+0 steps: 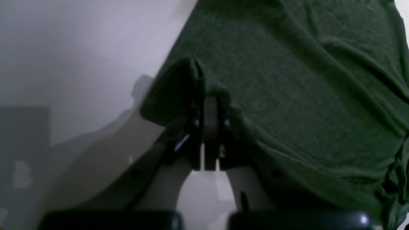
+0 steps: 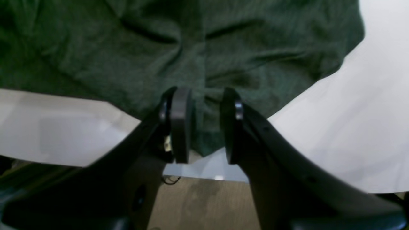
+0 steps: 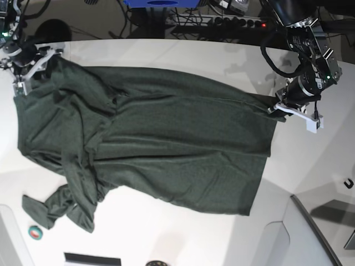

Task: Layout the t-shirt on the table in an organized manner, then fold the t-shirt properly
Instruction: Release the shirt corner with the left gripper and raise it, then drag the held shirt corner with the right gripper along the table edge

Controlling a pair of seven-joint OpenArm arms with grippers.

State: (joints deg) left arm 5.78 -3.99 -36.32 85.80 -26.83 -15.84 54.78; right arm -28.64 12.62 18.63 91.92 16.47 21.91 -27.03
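Two grippers are at work, one at each end of the cloth. The left gripper [image 1: 209,127] is pinched tight on a corner of the t-shirt [image 3: 166,138], with green cloth bunched over its fingertips. The right gripper [image 2: 204,124] has its jaws a little way apart, and a corner of the shirt sits in the gap. It looks like nothing is squeezed there, though the wrist view is dim, so I am not fully sure.

From the base view, the shirt lies spread across the middle of the white table [image 3: 183,233]. The right gripper is at the far left corner and the left gripper is at the right edge. The wide middle part is mostly flat, with soft wrinkles. The near left part is a mess (a sleeve is twisted into a lump there).

My guess is that this is the laying-out step, not folding yet. Next, the right gripper likely needs to go to the lumpy sleeve near the left and pull it out flat. The left one should let go gently so the flat part does not drag.
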